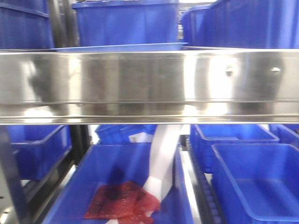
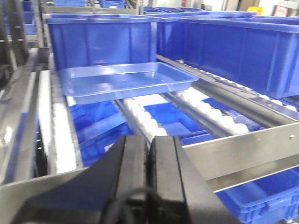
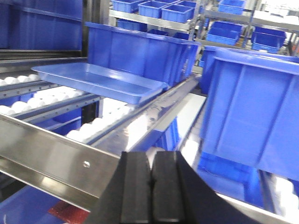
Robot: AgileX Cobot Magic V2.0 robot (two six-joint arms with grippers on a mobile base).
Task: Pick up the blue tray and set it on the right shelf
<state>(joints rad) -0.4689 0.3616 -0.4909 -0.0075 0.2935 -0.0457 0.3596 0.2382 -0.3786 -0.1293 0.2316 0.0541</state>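
The light-blue tray lies flat on the white rollers of the right shelf, well back from the shelf's wide steel front rail. From the front only the tray's thin edge shows above that rail. In the right wrist view the tray sits at upper left, with the rail below it. My left gripper is shut and empty, short of the rail and well back from the tray. My right gripper is likewise shut on nothing, apart from the tray.
Deep dark-blue bins stand right behind the tray and beside it; another large bin is close to the right gripper. On the level below, a bin holds a red cloth and a white object.
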